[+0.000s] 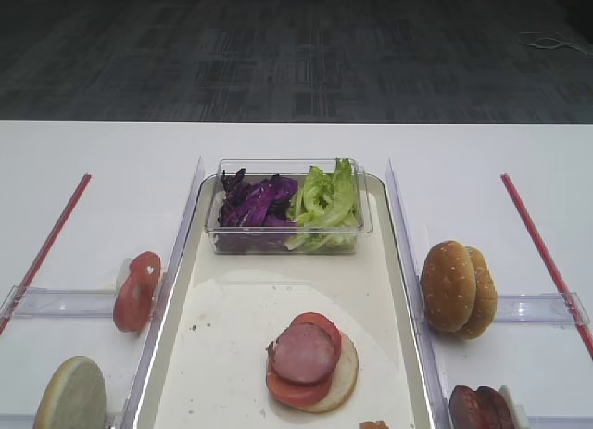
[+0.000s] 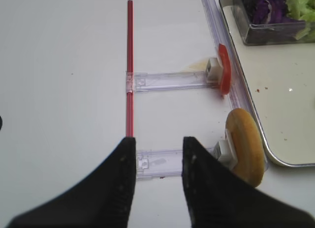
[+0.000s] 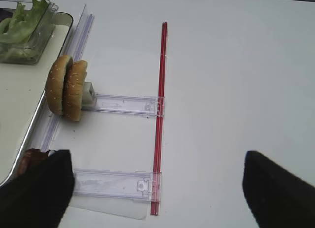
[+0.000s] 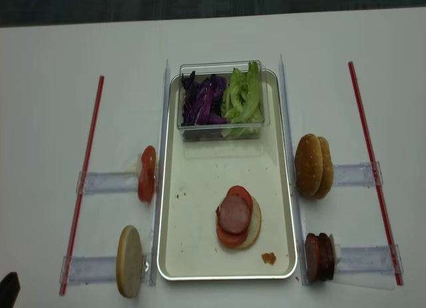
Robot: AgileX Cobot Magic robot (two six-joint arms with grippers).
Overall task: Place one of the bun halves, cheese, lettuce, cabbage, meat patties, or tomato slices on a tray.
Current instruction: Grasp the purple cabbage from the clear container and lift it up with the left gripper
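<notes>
On the metal tray [image 1: 232, 346] lies a bun half [image 1: 345, 373] topped with tomato and a meat patty [image 1: 303, 352]. A clear box holds purple cabbage [image 1: 255, 203] and lettuce [image 1: 326, 199]. Tomato slices [image 1: 136, 290] and a bun half [image 1: 70, 395] stand in racks left of the tray. Bun halves [image 1: 457, 288] and meat patties [image 1: 480, 408] stand to its right. No cheese shows. My left gripper [image 2: 158, 142] hovers open and empty over the lower left rack, beside the bun half [image 2: 244, 145]. My right gripper [image 3: 157, 159] is wide open and empty above the lower right rack.
Red strips [image 4: 85, 175] [image 4: 373, 168] run along both outer sides of the white table, joined to clear plastic rails [image 2: 170, 80] [image 3: 125, 104]. A small crumb [image 4: 269, 258] lies on the tray's near right corner. The table's far edge meets dark carpet.
</notes>
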